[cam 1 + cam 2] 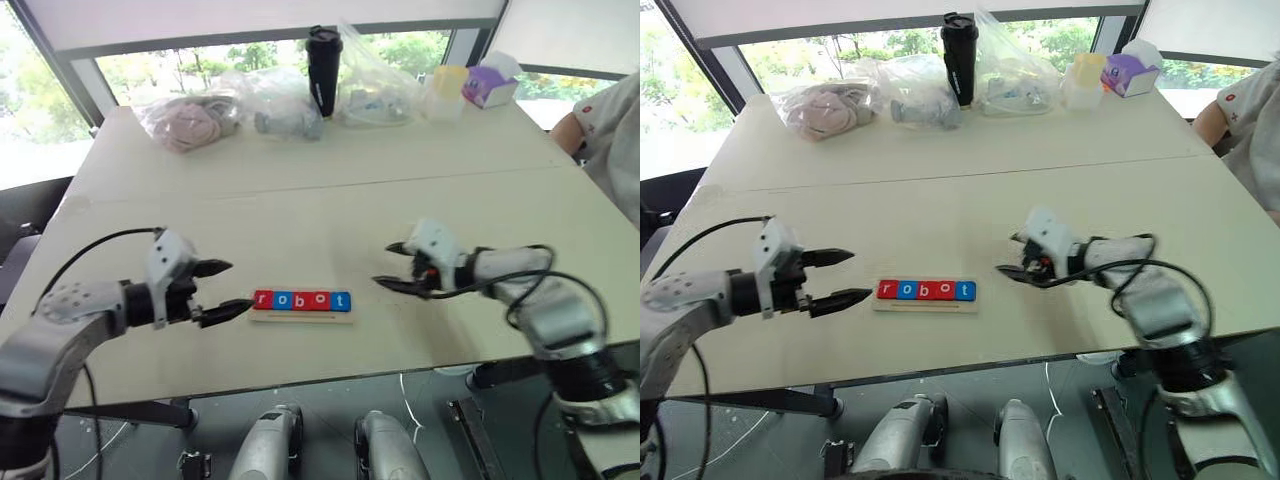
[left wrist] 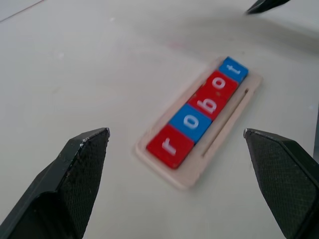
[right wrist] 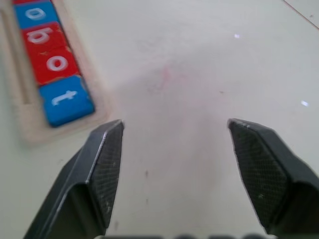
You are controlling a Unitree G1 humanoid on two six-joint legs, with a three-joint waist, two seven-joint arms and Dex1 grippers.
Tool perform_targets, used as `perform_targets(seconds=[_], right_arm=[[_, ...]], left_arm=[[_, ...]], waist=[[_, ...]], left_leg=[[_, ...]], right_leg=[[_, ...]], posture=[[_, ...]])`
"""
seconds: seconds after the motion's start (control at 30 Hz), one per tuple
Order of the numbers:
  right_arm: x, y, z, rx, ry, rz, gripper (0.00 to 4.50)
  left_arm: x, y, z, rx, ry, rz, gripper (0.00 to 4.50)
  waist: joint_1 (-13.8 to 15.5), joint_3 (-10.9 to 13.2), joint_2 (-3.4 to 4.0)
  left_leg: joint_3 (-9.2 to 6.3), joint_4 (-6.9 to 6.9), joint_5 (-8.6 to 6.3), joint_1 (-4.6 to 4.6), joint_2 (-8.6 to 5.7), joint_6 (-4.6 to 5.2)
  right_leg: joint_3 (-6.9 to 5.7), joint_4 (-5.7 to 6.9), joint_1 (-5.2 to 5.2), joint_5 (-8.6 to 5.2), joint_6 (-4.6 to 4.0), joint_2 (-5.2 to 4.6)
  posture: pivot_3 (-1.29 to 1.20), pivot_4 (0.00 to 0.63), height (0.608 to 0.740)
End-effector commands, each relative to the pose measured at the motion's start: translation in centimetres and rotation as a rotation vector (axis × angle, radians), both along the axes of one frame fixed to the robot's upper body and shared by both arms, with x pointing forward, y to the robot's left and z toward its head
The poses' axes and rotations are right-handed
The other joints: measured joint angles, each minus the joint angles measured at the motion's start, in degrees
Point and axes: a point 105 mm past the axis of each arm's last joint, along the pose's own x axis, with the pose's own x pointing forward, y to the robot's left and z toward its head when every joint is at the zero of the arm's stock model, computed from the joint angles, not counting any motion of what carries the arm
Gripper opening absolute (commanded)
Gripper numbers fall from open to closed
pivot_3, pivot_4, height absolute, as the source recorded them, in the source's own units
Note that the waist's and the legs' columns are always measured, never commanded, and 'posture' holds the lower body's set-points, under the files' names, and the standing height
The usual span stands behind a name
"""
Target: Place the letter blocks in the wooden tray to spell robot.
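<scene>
The wooden tray (image 1: 302, 316) lies near the table's front edge, between my two grippers. In it sit the letter blocks (image 1: 302, 300) side by side, red, blue, red, red, blue, reading "robot"; the same row of letter blocks (image 2: 199, 112) shows in the left wrist view. My left gripper (image 1: 222, 288) hovers just left of the tray, open, with nothing between its fingers. My right gripper (image 1: 395, 266) hangs a short way right of the tray, also open and empty. The right wrist view catches the tray's end with the blue "t" block (image 3: 66, 102).
Along the table's far edge stand plastic bags (image 1: 190, 118), a black tumbler (image 1: 323, 70), a yellow cup (image 1: 447, 88) and a purple tissue box (image 1: 488, 84). A person's sleeve (image 1: 610, 130) shows at the right edge. A seam (image 1: 330, 190) crosses the tabletop.
</scene>
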Motion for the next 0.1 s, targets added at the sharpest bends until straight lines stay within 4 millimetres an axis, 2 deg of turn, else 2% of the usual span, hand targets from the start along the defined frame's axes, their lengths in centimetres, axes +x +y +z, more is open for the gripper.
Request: perform_targets(seconds=[0.03,0.1], right_arm=[[-3.5,-0.1,1.1,0.076,0.101,0.046,3.4],[-4.6,-0.6,0.4,0.059,0.161,0.038,3.4]], left_arm=[[-1.6,0.4,1.3,0.007,-0.02,0.009,4.5],[-2.3,0.8,0.6,-0.017,0.025,0.033,4.5]], waist=[[0.3,0.0,0.01],[0.4,0.0,0.02]], left_leg=[[0.0,0.01,0.0,-0.03,0.01,0.0],[0.01,0.01,-0.01,-0.02,0.01,0.0]], right_leg=[[0.0,-0.02,-0.01,-0.01,-0.03,0.0],[0.01,-0.08,0.02,-0.03,-0.04,-0.02]], posture=[[0.0,0.15,0.74],[0.0,0.15,0.74]])
